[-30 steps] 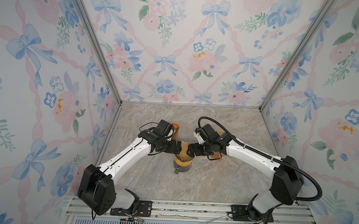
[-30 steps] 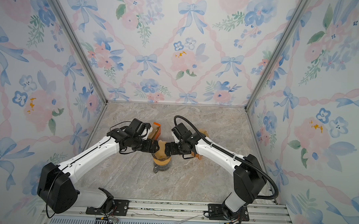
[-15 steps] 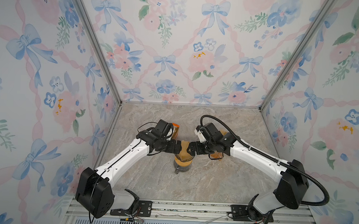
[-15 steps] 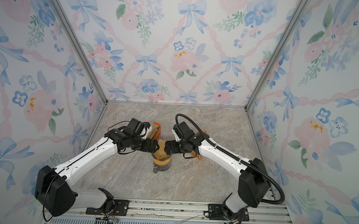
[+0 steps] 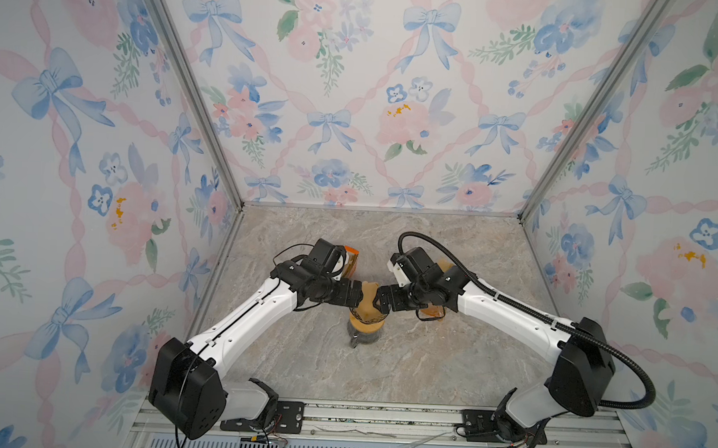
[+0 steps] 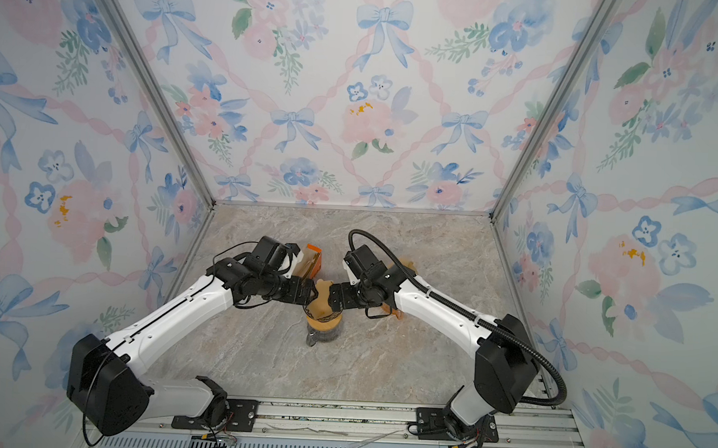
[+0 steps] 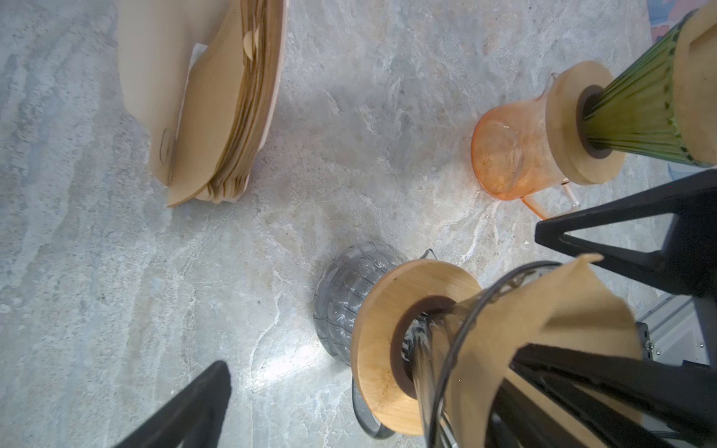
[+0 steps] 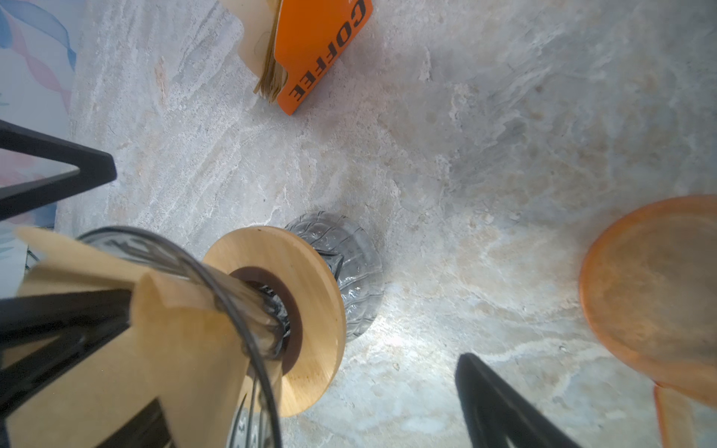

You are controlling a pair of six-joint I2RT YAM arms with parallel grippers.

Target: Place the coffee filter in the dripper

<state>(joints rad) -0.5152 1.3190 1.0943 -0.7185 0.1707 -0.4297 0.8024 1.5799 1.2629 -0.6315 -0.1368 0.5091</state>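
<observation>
Matt brown paper, faintly fibrous, for the coffee filter [image 7: 543,310]. Clear, glossy glass for the dripper [image 7: 432,349]; smooth, pale wood for its collar [image 7: 382,310]. Shiny, ribbed grey glass for the carafe [image 7: 339,294]. Translucent orange glass or plastic, hard to tell which, for the second carafe [image 7: 504,155]; fluted green glass for the second dripper [image 7: 636,112]. Same matt paper in the filter stack [image 7: 221,97], with a smooth orange card [image 8: 322,50]. Matt black plastic on the fingers [image 7: 182,415]. Smooth, stone-patterned tabletop [image 7: 135,291] with a soft sheen.
</observation>
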